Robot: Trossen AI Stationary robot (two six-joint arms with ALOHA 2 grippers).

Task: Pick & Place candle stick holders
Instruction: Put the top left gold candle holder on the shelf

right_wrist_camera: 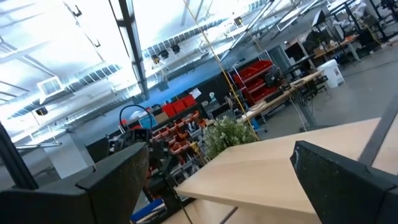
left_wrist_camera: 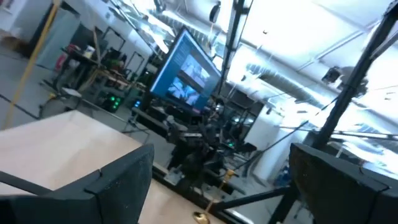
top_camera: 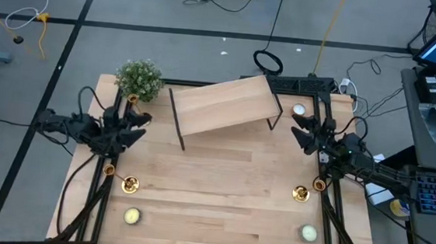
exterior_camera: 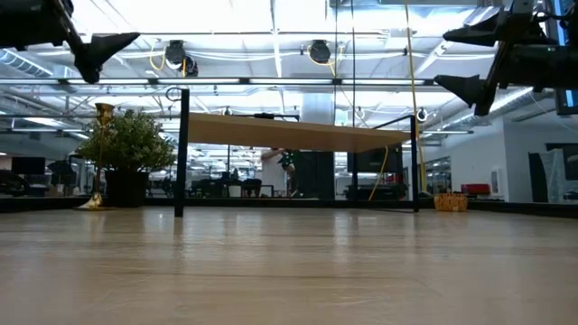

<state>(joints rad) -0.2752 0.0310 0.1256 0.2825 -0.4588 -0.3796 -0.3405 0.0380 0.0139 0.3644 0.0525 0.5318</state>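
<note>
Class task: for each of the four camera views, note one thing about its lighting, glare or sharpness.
High view: even light, the gold candle stick holders glint. Low view: bright ceiling lights backlight the shelf, and the near table is soft. Left wrist view: tilted, its dark fingers blurred against a glowing monitor. Right wrist view: tilted, ceiling glare, fingers blurred.

bright overhead ceiling lights glare; wrist views blurred.

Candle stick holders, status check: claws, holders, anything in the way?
Left claw and right claw open, raised, empty. Three gold candle stick holders standing untouched: front left, front right, one by the plant. Wooden shelf between the arms.
</note>
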